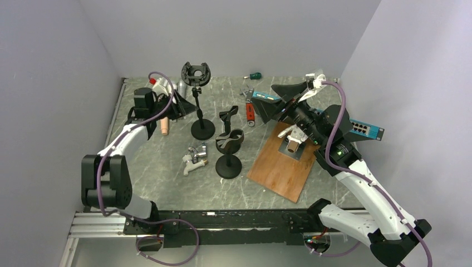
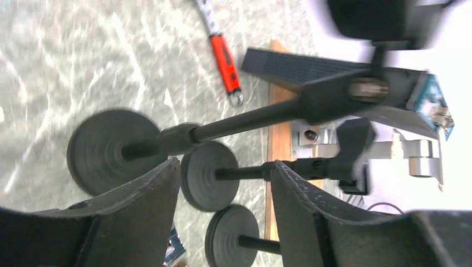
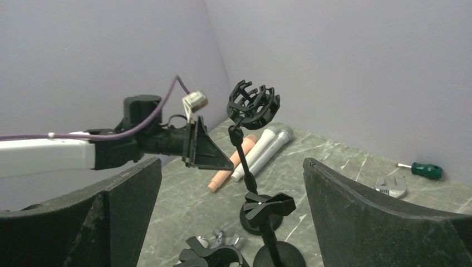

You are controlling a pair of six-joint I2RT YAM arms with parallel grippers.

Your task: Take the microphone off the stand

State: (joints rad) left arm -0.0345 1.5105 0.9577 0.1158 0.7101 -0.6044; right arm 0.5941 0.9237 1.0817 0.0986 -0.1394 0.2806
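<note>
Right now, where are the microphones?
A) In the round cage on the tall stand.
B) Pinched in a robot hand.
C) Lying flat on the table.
C: the microphones lie side by side on the table near the tall stand, and its round cage is empty.

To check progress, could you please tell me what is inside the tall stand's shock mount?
The shock mount looks empty: wall shows through its bars in the right wrist view. Nothing seems covered.
</note>
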